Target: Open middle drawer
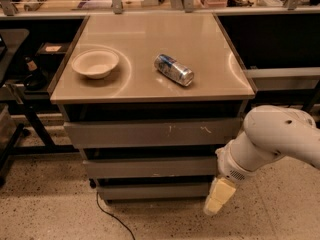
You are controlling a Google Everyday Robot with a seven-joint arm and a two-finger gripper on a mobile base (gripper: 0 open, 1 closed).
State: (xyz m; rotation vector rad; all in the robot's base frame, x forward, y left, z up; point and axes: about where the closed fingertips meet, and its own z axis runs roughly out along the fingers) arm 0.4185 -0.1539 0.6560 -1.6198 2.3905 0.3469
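The middle drawer (pixel 150 167) is a plain grey front, shut, between the larger scratched top front (pixel 150 133) and the narrow bottom front (pixel 152 191). My gripper (pixel 216 200) hangs from the white arm (pixel 270 139) at the cabinet's lower right corner, just right of the bottom front and slightly below the middle drawer's right end. It touches nothing that I can see.
On the cabinet's tan top (pixel 150 79) sit a white bowl (pixel 95 63) at the left and a lying can (pixel 173 69) in the middle. A black cable (pixel 107 214) runs over the speckled floor. Dark shelving stands to the left and right.
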